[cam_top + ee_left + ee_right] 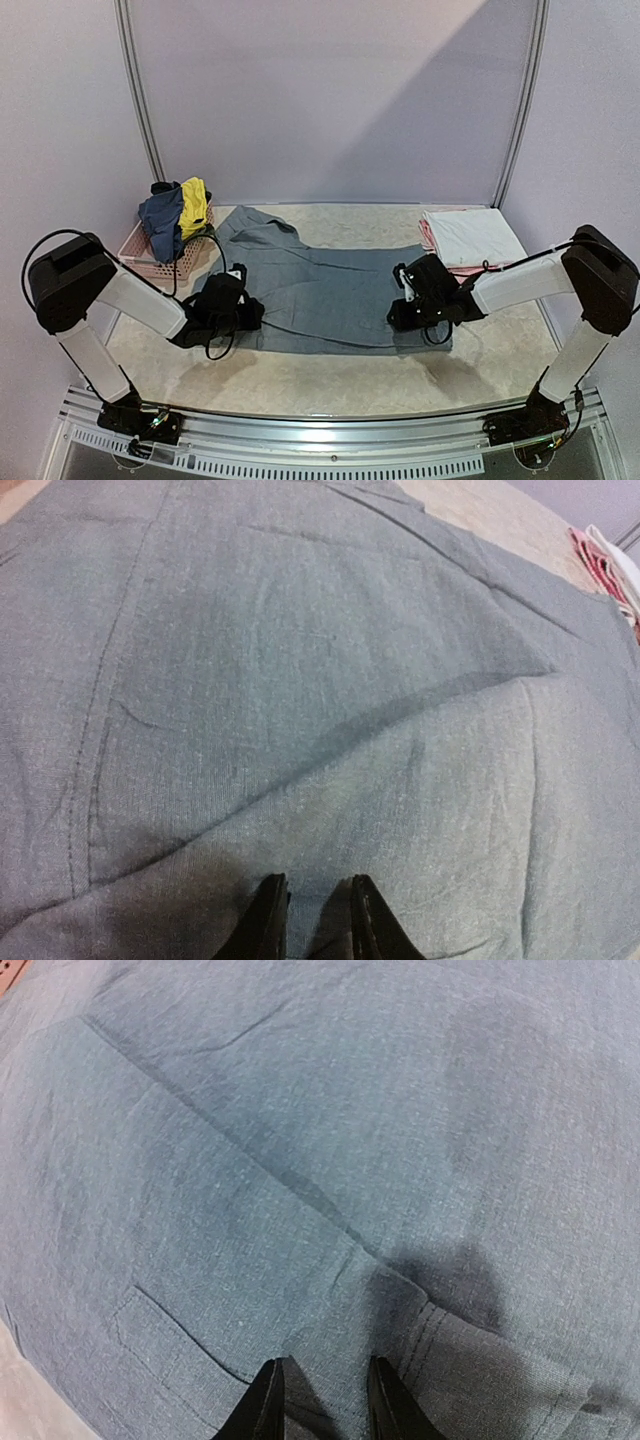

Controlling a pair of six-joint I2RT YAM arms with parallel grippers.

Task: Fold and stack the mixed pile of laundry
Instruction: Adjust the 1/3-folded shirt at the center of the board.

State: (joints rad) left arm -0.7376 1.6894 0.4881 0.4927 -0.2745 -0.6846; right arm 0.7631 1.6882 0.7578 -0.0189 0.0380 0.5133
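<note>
The pink lattice basket (138,256) stands beyond the left pincer (318,922) and out to its left, at the far corner of the table (330,378). A navy blue top (160,224) hangs over the basket's rim, with a bright yellow garment (193,206) just beside it on the side nearer the pincer. A dark scrap shows above them; what it is cannot be told. How much more lies in the basket is hidden by these two.

Beyond the right pincer (322,1402) and out to its right, a folded white piece (472,236) rests on a pink piece (427,238), of which only the edges show.

The grey trousers (320,285) lie spread flat under and between both pincers, reaching away from them toward the back of the table. Each pincer sits low at the near edge of the cloth, the left at its left end, the right at its right end.

Both wrist views are filled with grey cloth, seams and creases. Only the black fingertips (268,920) of each pincer show, cut off at the bottom edge. Each pair stands narrowly apart with shadowed cloth in the gap. Whether either pincer pinches the trousers or only presses on them cannot be told. From above, the pincer bodies hide their own tips.
</note>
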